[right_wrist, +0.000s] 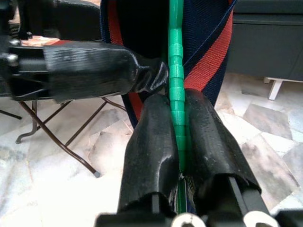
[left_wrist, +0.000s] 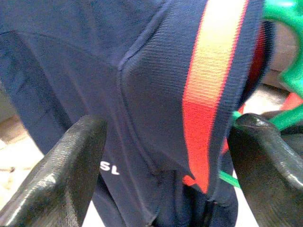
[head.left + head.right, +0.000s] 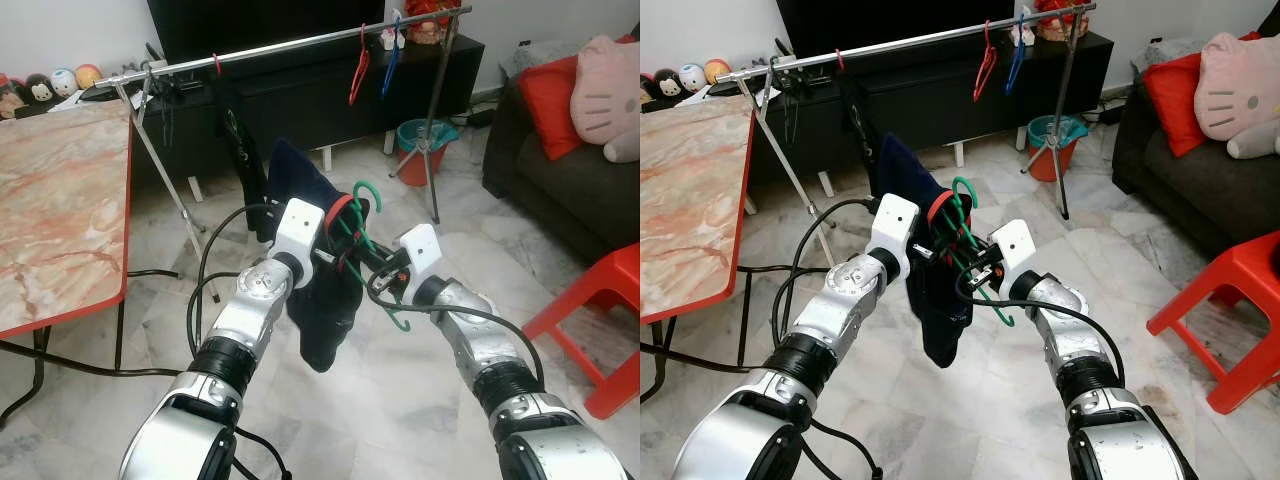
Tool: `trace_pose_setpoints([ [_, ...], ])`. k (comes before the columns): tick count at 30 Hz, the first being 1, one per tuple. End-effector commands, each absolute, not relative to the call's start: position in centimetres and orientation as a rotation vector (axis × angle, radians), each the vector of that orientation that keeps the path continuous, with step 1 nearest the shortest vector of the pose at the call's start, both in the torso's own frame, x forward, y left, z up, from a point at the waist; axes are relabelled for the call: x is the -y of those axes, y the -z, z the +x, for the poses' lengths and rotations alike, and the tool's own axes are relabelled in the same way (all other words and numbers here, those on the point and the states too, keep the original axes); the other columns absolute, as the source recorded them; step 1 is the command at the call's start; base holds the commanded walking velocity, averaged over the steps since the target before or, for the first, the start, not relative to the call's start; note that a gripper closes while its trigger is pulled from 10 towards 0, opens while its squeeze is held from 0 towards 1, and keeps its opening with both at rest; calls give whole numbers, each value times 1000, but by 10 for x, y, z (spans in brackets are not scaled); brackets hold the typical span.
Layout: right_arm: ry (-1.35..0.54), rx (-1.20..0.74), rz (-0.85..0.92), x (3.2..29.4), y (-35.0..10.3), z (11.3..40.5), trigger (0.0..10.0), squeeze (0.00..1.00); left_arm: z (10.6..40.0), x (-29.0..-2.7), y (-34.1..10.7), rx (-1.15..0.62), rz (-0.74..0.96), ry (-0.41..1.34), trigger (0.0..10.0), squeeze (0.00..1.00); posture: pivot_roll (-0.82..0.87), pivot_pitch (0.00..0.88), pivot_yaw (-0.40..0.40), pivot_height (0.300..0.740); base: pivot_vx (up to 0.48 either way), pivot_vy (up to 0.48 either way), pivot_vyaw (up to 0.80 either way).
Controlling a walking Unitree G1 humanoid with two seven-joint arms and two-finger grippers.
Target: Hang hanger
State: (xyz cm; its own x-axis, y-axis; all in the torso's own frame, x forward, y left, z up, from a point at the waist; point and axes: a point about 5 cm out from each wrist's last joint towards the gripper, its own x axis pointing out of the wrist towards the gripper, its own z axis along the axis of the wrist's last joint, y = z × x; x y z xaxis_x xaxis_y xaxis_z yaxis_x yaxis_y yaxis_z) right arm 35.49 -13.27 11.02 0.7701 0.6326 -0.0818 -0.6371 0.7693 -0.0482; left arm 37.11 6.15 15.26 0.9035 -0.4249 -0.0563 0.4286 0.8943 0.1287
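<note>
Right gripper clamps green hanger; left gripper, fingers apart, straddles navy shirt

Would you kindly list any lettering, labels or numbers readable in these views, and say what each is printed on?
"SL": white letters on the navy garment, beside a finger of the left tool; the print runs on behind the finger, so the full word cannot be read.
No other text is legible; the right tool grips an unmarked green hanger.
</note>
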Motion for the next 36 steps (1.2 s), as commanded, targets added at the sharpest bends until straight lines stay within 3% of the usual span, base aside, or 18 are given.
trace_pose_setpoints([
  [1, -730, -4, -67, 126, -121, 356, 0, 0, 379, -76, -159, -12, 145, 338, 10000, 0, 23, 0, 70, 740, 0, 0, 0],
  [9, -735, -6, -64, 126, -121, 356, 0, 0, 381, -81, -163, 12, 116, 275, 10000, 0, 22, 0, 70, 740, 0, 0, 0],
  [10, -736, -6, -65, 126, -121, 356, 0, 0, 381, -79, -163, 18, 111, 271, 4588, 0, 20, 0, 69, 740, 0, 0, 0],
  [11, -737, -6, -66, 125, -121, 356, 0, 0, 381, -78, -163, 19, 111, 271, 4588, 0, 20, 0, 69, 740, 0, 0, 0],
  [12, -739, -5, -66, 125, -122, 356, 0, 0, 381, -77, -162, 15, 112, 269, 0, 0, 20, 0, 69, 740, 0, 0, 0],
  [36, -737, -32, -80, 130, -117, 354, 0, 0, 384, -85, -161, 14, 101, 212, 0, 0, 15, 0, 73, 740, 0, 0, 0],
])
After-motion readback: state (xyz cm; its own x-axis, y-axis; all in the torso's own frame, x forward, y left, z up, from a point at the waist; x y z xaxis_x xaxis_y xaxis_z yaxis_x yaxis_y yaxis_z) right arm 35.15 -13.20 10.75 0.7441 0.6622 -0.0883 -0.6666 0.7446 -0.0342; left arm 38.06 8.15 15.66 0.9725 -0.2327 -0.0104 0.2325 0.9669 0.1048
